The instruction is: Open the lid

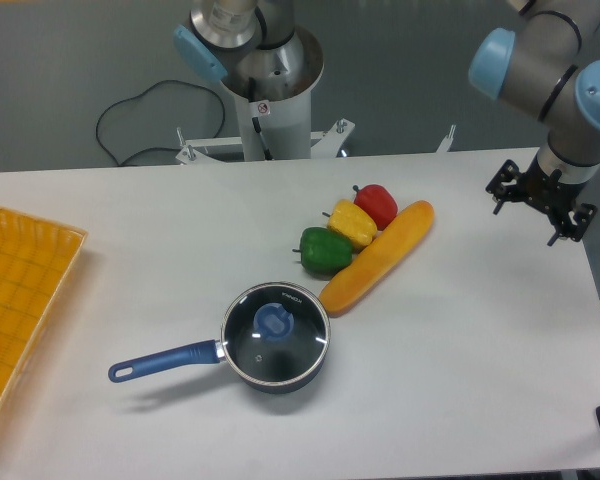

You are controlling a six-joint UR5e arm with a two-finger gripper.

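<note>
Lying at the left table (pixel 130 230) edge, an orange tray (pixel 20 300) is seen. The lid (pixel 276 334) is seated flat on the blue saucepan (pixel 230 355), handle pointing left. Just beside it to the right, an orange loaf (pixel 378 258) is noted, with green (pixel 325 250), yellow (pixel 352 223) and red (pixel 377 204) peppers. The claw (pixel 540 200) hangs far right, well apart from the lid; it is open.
</note>
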